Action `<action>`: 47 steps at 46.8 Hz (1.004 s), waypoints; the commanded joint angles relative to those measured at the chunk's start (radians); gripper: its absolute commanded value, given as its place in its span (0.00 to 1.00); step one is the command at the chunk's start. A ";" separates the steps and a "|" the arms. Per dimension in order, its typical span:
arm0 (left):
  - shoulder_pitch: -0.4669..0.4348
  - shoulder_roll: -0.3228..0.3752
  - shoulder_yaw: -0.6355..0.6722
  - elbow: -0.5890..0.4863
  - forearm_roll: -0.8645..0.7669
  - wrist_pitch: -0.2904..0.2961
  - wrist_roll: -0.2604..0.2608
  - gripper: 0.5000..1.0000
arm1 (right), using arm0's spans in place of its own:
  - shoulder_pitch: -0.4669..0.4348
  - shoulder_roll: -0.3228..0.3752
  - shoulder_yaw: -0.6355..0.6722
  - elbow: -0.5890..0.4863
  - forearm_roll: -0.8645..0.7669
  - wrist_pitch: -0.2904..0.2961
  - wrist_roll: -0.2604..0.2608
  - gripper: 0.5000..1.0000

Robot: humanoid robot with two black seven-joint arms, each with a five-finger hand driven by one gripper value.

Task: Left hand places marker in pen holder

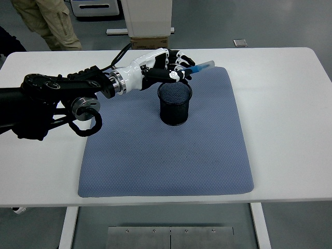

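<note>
the robot's black left arm point(57, 93) reaches in from the left edge, its white-and-black five-fingered left hand point(166, 67) curled, apparently pinching something between thumb and fingertips point(181, 75).

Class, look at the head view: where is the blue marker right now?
The marker is held in the left hand, just above and behind the rim of the black mesh pen holder, over the far part of the blue mat, not yet inside.
</note>
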 commanded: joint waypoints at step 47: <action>0.122 -0.003 -0.076 0.057 -0.025 -0.021 -0.078 0.00 | 0.000 0.000 0.000 0.000 0.000 0.000 0.000 1.00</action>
